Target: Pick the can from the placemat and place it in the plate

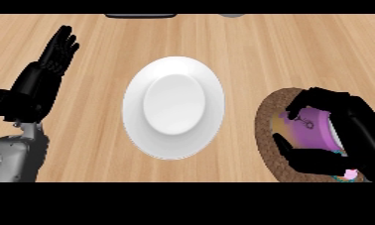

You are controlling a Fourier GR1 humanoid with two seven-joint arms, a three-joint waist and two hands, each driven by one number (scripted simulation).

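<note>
**Wooden counter: right hand curled round a purple can on a placemat**

Light wooden counter (pixel 278 45) with pale grain fills the view from above.

At the lower right, a purple can (pixel 313 130) with a pull-tab top sits on a round brown woven placemat (pixel 265 125). The robot's black right hand (pixel 344 135) is wrapped around the can: its fingers (pixel 307 101) curl over the far side and the thumb hooks round the near side, so much of the can is hidden. Whether the can is resting on the placemat or raised just off it cannot be told.

To the left of the placemat, near the middle of the counter, lies a white round plate (pixel 173 107) with a shallow raised centre. Nothing is on it. The plate and the placemat are close but do not touch.

At the far left edge, the black left hand (pixel 51 63) rests open, its fingers straight, close together and pointing away, on a grey forearm (pixel 21 154).

Along the far edge, a dark flat object (pixel 141 16) and a small grey object (pixel 233 15) are cut off by the view.
</note>
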